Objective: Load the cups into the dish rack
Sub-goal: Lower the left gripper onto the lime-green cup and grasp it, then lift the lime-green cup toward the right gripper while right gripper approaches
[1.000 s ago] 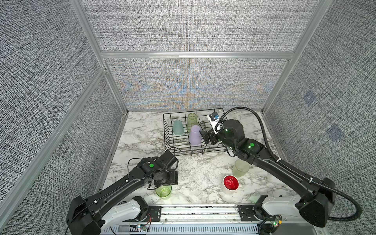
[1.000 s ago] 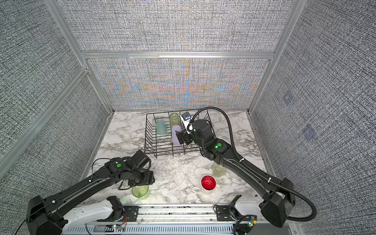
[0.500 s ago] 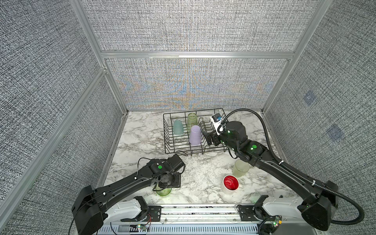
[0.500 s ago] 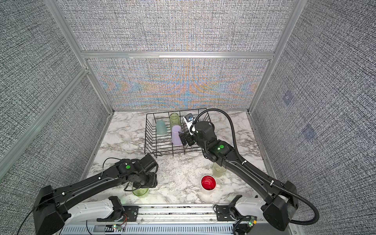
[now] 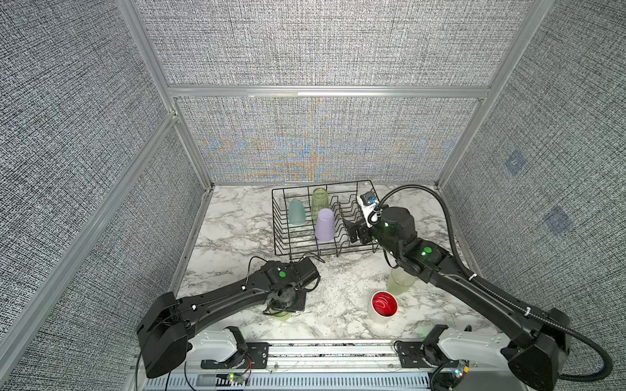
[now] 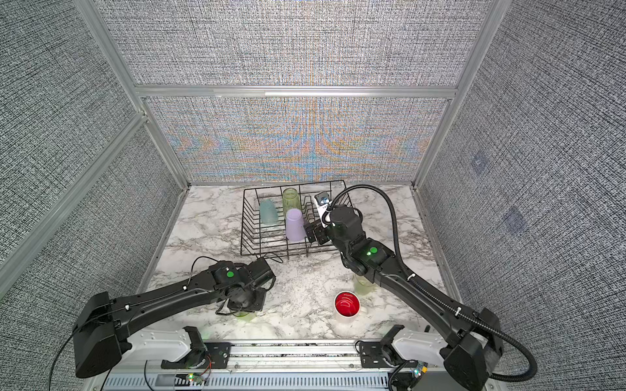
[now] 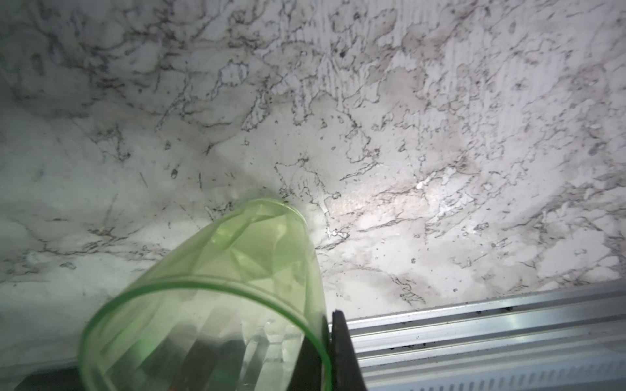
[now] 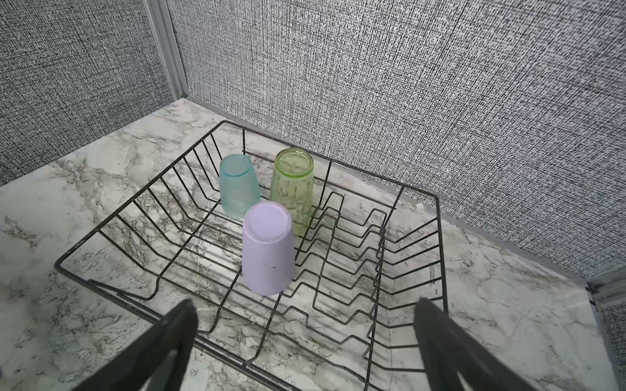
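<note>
Cups are half loaded, by our count: three of the six stand in the dish rack (image 5: pixel 274 223) and three are outside it. Inside the rack we see the light blue cup (image 5: pixel 296 212), the tall green cup (image 5: pixel 320 199) and the lilac cup (image 5: pixel 325 224), all bottom up and clustered in its open left part, beside the row of plate-slot wires. Out on the table, the short green cup (image 7: pixel 216 287) sits mouth up near the front edge, well apart from the rack. The left gripper (image 7: pixel 324 338) is clamped on its rim, one finger inside the wall and one outside; we cannot tell whether the base is off the surface. The frosted pale cup (image 5: pixel 399 282), partly under the right arm, and the white cup with the red inside (image 5: pixel 384 304) stand close together at front right, untouched. The right gripper (image 8: pixel 305 306) hangs empty over the rack's near side, jaws spread wide. We judge that the short green cup goes in next, then those two. Everything rests on a marble-patterned tabletop (image 5: pixel 237 230), white with grey veins. Grey woven fabric panels (image 5: pixel 305 50) set in an aluminium frame (image 5: pixel 321 92) close in three sides. An aluminium rail (image 5: pixel 321 352) carrying both arm bases runs along the front.
</note>
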You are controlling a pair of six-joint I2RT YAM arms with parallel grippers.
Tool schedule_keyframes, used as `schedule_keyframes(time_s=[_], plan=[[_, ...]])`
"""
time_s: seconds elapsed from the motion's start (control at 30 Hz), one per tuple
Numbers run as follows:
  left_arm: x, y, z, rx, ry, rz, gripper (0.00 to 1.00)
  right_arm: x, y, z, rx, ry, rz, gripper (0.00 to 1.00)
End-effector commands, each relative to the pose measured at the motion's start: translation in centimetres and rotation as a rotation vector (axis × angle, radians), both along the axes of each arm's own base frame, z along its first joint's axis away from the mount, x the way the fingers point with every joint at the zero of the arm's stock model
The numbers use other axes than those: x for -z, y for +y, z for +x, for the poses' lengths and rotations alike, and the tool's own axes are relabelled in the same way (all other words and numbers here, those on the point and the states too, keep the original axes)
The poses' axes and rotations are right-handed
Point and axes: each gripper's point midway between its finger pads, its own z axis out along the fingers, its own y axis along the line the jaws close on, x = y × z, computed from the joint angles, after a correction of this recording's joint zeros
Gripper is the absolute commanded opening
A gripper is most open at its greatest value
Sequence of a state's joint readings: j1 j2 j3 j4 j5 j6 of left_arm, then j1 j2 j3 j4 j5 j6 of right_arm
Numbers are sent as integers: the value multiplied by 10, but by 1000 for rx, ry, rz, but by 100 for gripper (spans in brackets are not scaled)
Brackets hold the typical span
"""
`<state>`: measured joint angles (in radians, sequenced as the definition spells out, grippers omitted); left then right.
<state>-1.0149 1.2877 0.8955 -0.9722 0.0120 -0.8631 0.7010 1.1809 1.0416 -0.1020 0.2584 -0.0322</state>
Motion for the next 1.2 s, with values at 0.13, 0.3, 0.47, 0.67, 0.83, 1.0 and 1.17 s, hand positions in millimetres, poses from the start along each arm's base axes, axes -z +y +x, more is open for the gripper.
schedule_keyframes(time_s=[0.13, 0.3, 0.47, 0.67, 0.83, 1.0, 1.17], plan=[[-33, -26, 18, 103, -92, -88, 0, 0, -15, -1, 60, 3, 52, 99], [-72, -58, 33, 162, -186, -233, 0, 26, -25, -18, 38, -2, 104, 99], [-118, -82, 52, 174, -306, -410, 0, 31, -31, -46, -56, -64, 155, 99], [-168, -96, 68, 221, -352, -624, 0, 29, -13, -84, -287, -133, 235, 99], [-200, -109, 60, 330, -284, -815, 0, 29, 13, -123, -580, -299, 233, 99], [-234, -116, 45, 441, -269, -987, 0, 37, 23, -153, -761, -459, 158, 99], [-240, -128, 34, 511, -202, -1082, 0, 32, 30, -162, -836, -482, 152, 99]])
